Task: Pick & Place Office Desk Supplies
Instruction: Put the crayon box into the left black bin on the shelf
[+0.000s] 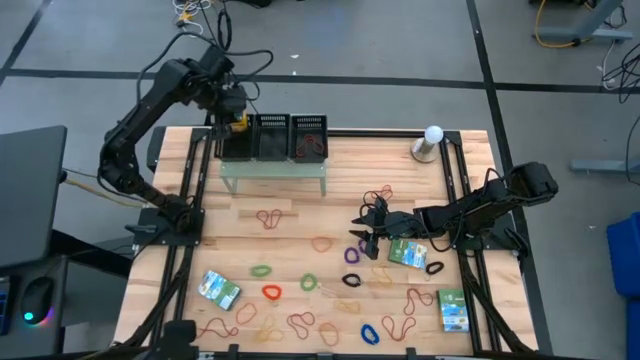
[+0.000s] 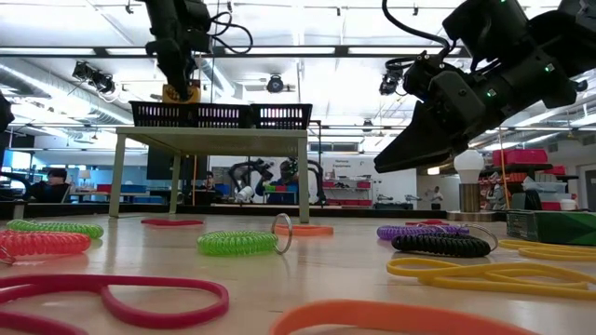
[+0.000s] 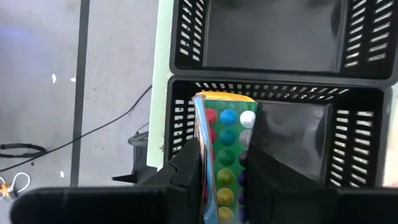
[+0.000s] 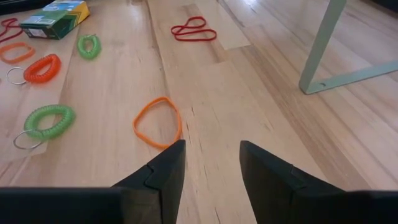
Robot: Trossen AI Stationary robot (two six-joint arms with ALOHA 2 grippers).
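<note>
Work is barely begun: left claw grips a packet over a tray; right claw gapes empty; bands litter the surface.

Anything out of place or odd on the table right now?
Nothing damaged or spilled. Rubber-band loops and coiled keyrings lie scattered loose over the wooden table, as expected. The left claw holds a colourful dotted flat packet edge-up above the leftmost black mesh tray. The right claw hovers open over the table.
</note>
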